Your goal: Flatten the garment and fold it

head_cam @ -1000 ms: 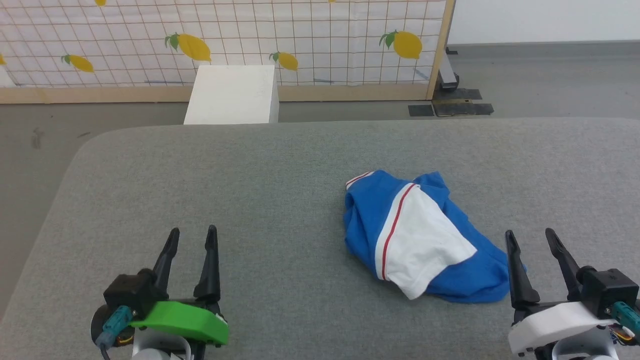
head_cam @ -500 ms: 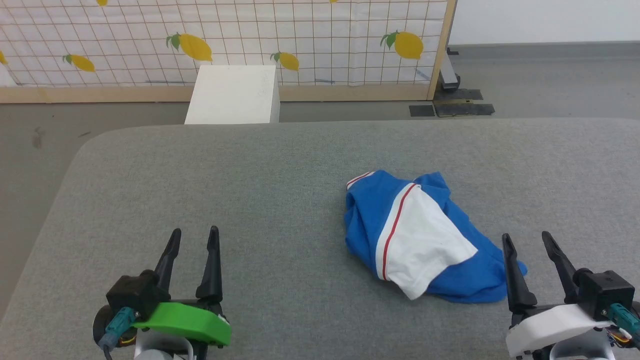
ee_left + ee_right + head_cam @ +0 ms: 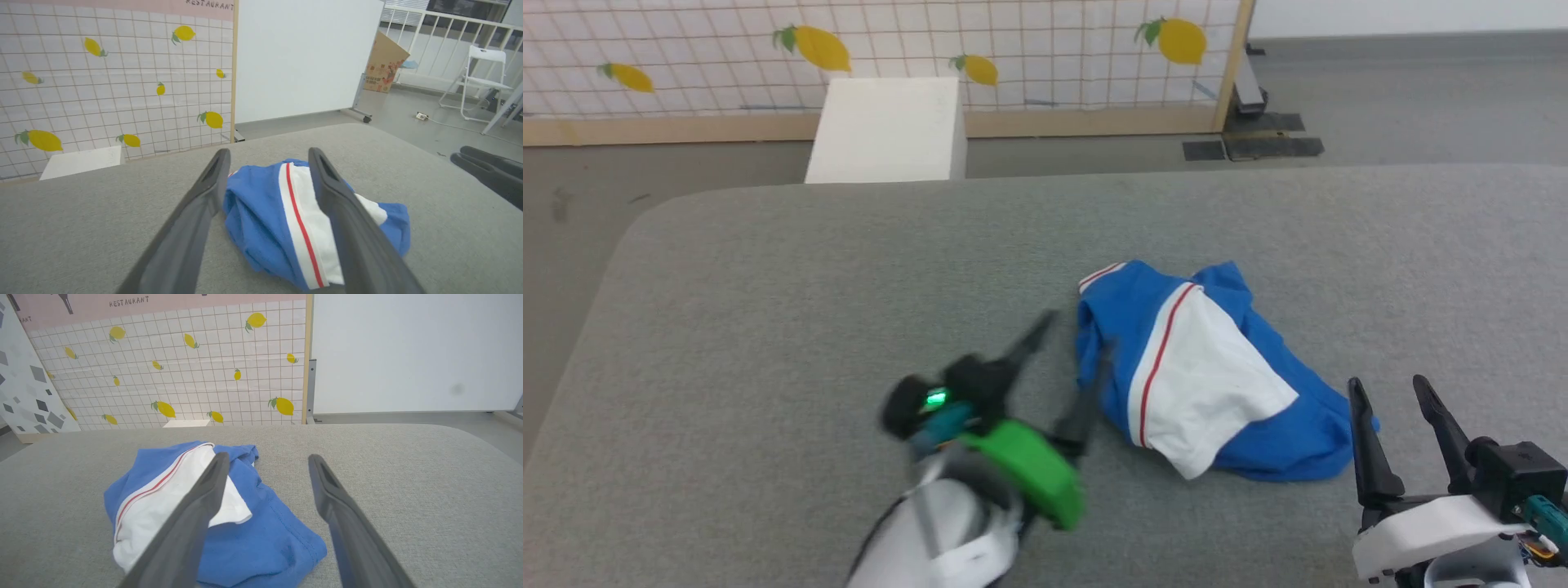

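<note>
The garment, a bright blue jersey with a white panel and a thin red stripe, lies crumpled in a heap right of the middle of the grey padded table. My left gripper, blurred, is open and points right at the heap's left edge; in the left wrist view the garment sits between and just beyond the fingers. My right gripper stands open at the lower right, beside the heap's right end. From the right wrist the garment shows left of and under the left finger.
A white box stands on the floor beyond the table's far edge, before a lemon-patterned tiled screen. A white folding chair and a cardboard box stand off to the right. Bare table stretches left of the heap.
My left arm has swung fast from the lower left up and right to the garment's left edge. The camera has tilted slightly. The right gripper has barely moved.
</note>
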### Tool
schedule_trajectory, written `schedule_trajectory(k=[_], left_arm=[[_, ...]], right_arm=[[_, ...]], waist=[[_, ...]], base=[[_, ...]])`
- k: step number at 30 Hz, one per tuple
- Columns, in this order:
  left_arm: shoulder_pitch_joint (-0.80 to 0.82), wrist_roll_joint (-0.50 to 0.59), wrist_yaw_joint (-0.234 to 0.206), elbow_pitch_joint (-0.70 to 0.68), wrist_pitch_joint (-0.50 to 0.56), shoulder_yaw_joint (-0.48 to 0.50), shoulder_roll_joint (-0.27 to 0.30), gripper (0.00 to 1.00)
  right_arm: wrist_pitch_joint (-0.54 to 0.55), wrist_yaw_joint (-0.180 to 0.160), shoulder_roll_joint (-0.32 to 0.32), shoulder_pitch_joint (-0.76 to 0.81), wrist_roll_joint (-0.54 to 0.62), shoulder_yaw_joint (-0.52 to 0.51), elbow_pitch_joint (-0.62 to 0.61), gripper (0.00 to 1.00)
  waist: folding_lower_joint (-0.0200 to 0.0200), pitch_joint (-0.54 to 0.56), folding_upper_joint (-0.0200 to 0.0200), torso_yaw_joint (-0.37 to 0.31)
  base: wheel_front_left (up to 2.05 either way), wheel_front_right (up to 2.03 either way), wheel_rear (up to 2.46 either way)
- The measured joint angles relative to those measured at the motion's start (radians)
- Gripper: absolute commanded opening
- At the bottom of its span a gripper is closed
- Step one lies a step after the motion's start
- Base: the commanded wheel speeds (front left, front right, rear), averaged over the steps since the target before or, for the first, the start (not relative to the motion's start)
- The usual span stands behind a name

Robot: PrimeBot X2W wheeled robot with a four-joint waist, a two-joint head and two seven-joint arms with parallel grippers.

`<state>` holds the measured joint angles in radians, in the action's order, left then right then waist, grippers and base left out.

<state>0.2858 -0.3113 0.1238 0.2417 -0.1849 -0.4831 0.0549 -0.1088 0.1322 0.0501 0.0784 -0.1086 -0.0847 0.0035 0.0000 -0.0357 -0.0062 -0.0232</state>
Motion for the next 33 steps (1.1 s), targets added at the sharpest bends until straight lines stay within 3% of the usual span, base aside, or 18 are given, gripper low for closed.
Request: schedule_trajectory(k=[7,12,15,23,24,25,26,27,33], left_arm=[[0.147,-0.110,0.003,0.124,0.153,-0.270,-0.004,1.00],[0.196,-0.171,0.003,0.223,0.335,-0.384,0.000,1.00],[0.213,-0.173,0.002,0.264,0.406,-0.407,0.019,1.00],[0.259,-0.108,-0.061,0.315,0.448,-0.430,0.052,1.00],[0.259,-0.108,-0.063,0.324,0.457,-0.433,0.052,0.93],[0.259,-0.109,-0.063,0.330,0.461,-0.434,0.052,0.49],[0.259,-0.111,-0.063,0.334,0.464,-0.434,0.052,0.13],[0.259,-0.111,-0.065,0.334,0.460,-0.433,0.052,0.00],[0.259,-0.154,-0.073,0.319,0.393,-0.395,0.045,0.00]], right_arm=[[-0.016,0.000,0.000,-0.021,-0.016,0.008,0.019,1.00],[-0.029,0.000,0.000,-0.027,-0.022,0.005,0.030,1.00],[-0.038,0.000,0.000,-0.028,-0.024,0.004,0.040,1.00],[-0.046,0.000,0.000,-0.036,-0.030,0.008,0.053,1.00],[-0.046,0.000,0.000,-0.037,-0.031,0.010,0.054,1.00],[-0.046,0.000,0.000,-0.037,-0.032,0.011,0.055,1.00],[-0.047,0.000,0.000,-0.037,-0.032,0.013,0.055,1.00],[-0.047,0.000,0.000,-0.037,-0.032,0.015,0.056,1.00],[-0.047,0.000,0.000,-0.037,-0.033,0.018,0.059,1.00]], waist=[[0.0000,-0.025,0.0000,-0.057],[0.0000,-0.044,0.0000,-0.107],[0.0000,-0.055,0.0000,-0.135],[0.0000,-0.074,0.0000,-0.181],[0.0000,-0.074,0.0000,-0.183],[0.0000,-0.073,0.0000,-0.184],[0.0000,-0.071,0.0000,-0.185],[0.0000,-0.070,0.0000,-0.186],[0.0000,-0.059,0.0000,-0.183]], base=[[0.00,0.00,0.00],[0.00,0.00,0.00],[0.00,0.00,0.00],[0.00,0.00,0.00],[0.00,0.00,0.00],[0.00,0.00,0.00],[0.00,0.00,0.00],[0.00,0.00,0.00],[0.00,0.00,0.00]])
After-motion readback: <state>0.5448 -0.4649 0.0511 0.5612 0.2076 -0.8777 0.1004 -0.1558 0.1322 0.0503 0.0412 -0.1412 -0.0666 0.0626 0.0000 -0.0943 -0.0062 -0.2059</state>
